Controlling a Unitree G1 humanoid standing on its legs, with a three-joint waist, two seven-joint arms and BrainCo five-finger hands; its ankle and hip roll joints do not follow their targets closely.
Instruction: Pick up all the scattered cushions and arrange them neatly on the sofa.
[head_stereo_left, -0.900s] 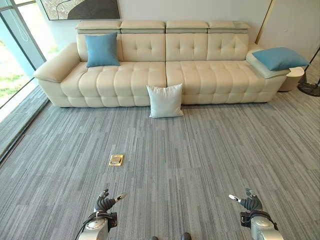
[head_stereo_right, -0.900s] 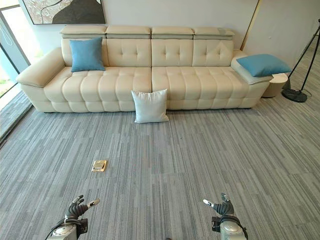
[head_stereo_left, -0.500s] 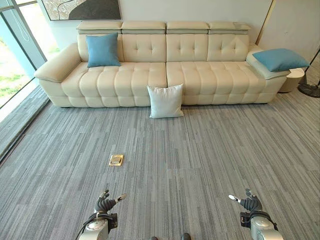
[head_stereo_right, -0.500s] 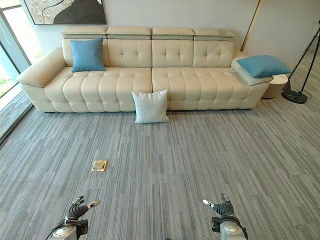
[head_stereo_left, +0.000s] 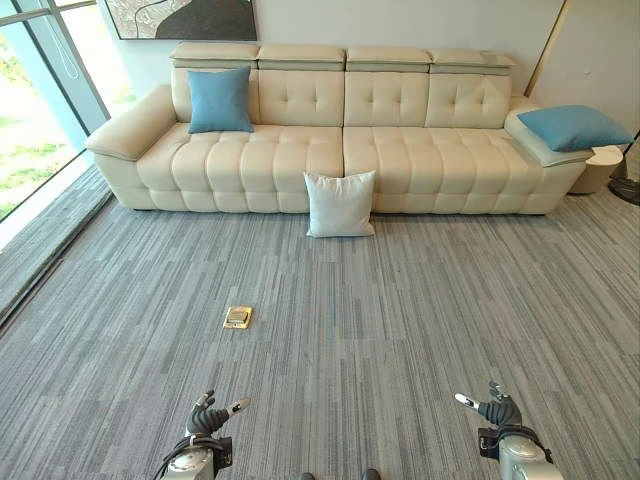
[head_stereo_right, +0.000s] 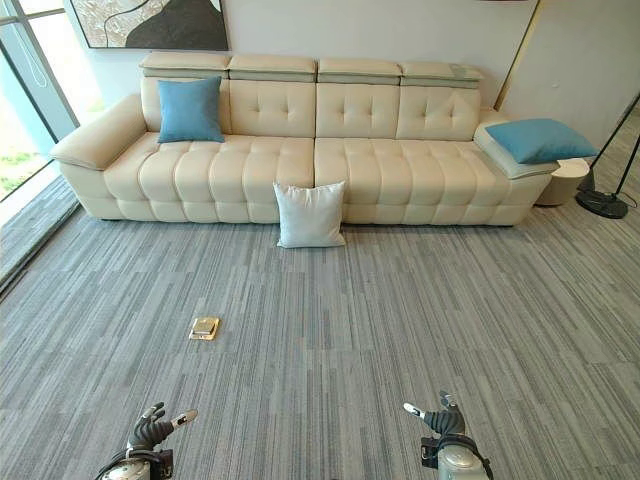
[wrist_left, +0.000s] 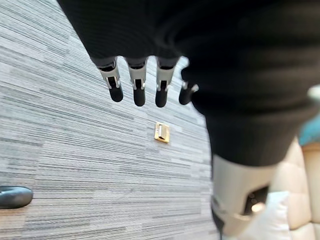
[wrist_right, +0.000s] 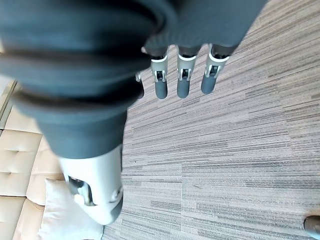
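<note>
A white cushion (head_stereo_left: 340, 204) stands on the grey carpet, leaning against the front of the cream sofa (head_stereo_left: 400, 160) near its middle. One blue cushion (head_stereo_left: 220, 100) is propped upright against the sofa's left backrest. Another blue cushion (head_stereo_left: 573, 127) lies flat on the sofa's right end. My left hand (head_stereo_left: 205, 420) and right hand (head_stereo_left: 497, 412) hang low at the near edge, far from the sofa, with relaxed fingers (wrist_left: 139, 87) and nothing in them. The right hand's fingers (wrist_right: 182, 80) hang over bare carpet, and the white cushion (wrist_right: 65, 215) is visible past the thumb.
A small brass floor socket (head_stereo_left: 238, 317) is set into the carpet ahead of my left hand. A tall window (head_stereo_left: 30, 120) runs along the left. A round side table (head_stereo_left: 605, 165) and a floor lamp base (head_stereo_right: 605, 203) stand right of the sofa.
The whole view has shifted a little, so the camera has moved. The cushions stay where they were. Both hands sit slightly lower in the view, fingers unchanged.
</note>
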